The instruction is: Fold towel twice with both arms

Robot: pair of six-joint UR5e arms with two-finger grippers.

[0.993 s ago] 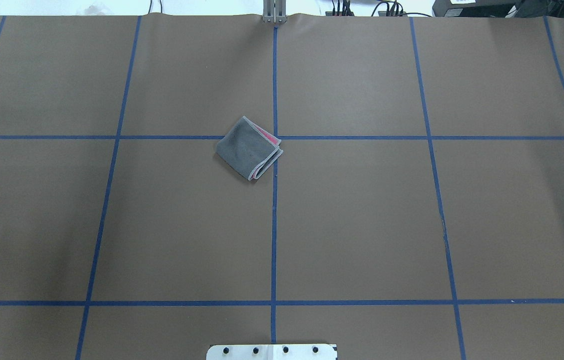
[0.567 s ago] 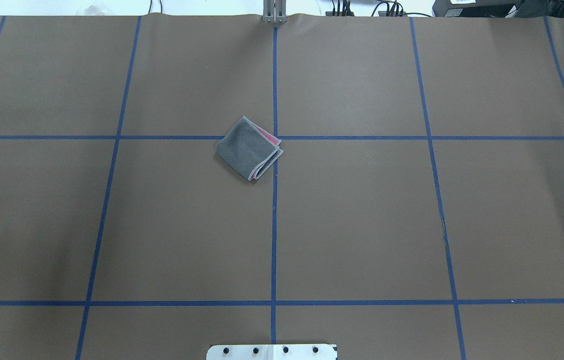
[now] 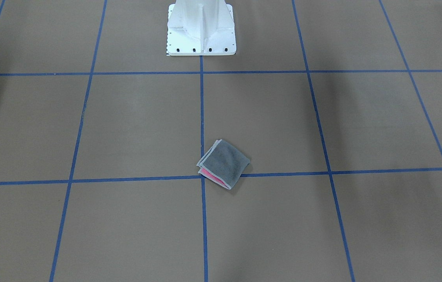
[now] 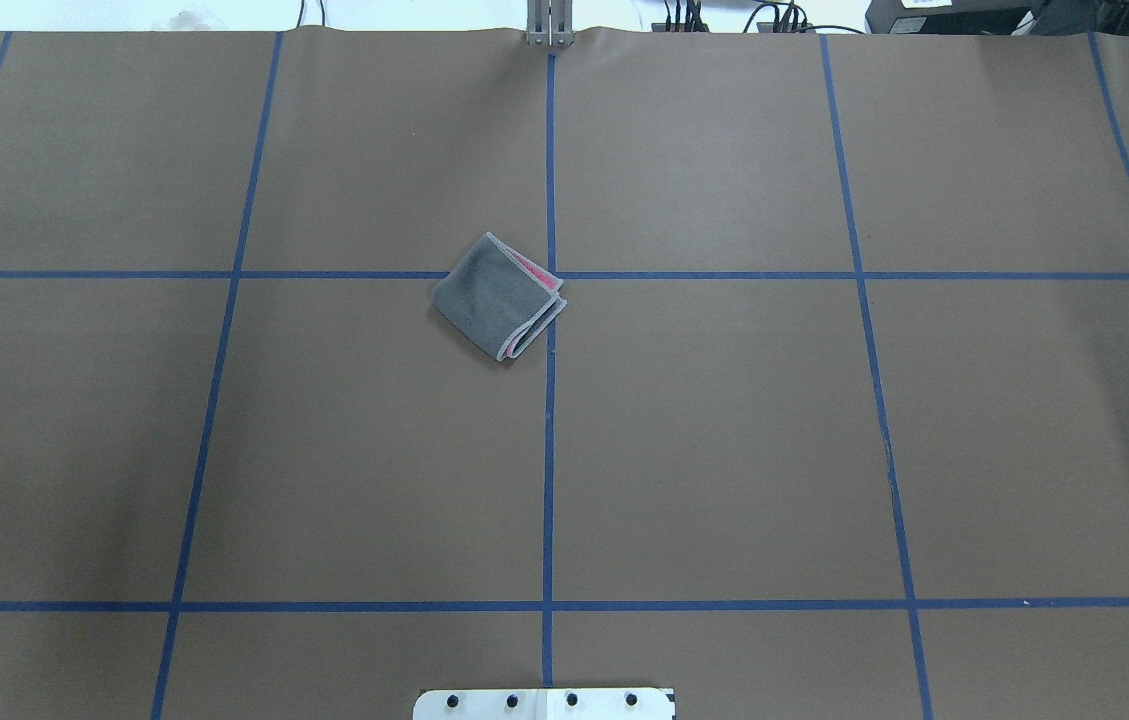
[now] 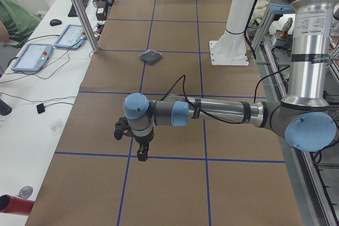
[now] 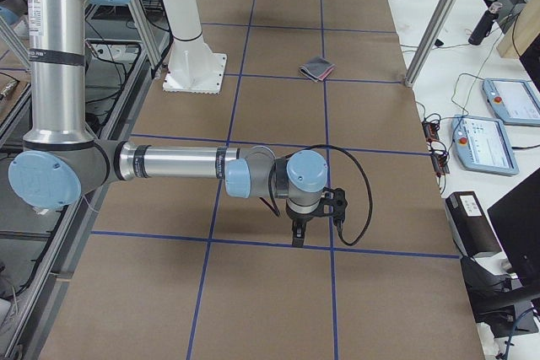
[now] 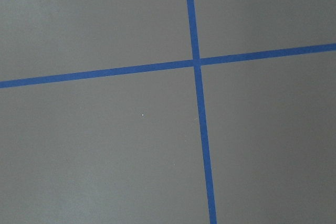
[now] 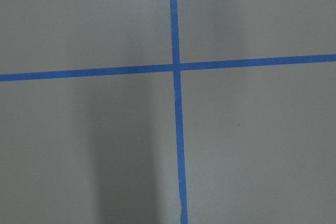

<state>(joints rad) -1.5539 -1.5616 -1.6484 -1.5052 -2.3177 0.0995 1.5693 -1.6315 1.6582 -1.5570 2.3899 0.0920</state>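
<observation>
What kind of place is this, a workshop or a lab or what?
Most likely a robotics lab workcell: a brown table gridded with blue tape, the left arm and right arm reaching over it, and touchscreen pendants on a white side bench.

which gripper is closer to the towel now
Left, marginally. The left gripper and right gripper sit far out at opposite ends; the towel lies just left of the centre line.

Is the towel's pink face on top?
No, the towel shows grey on top, with only a pink sliver at one edge.
</observation>
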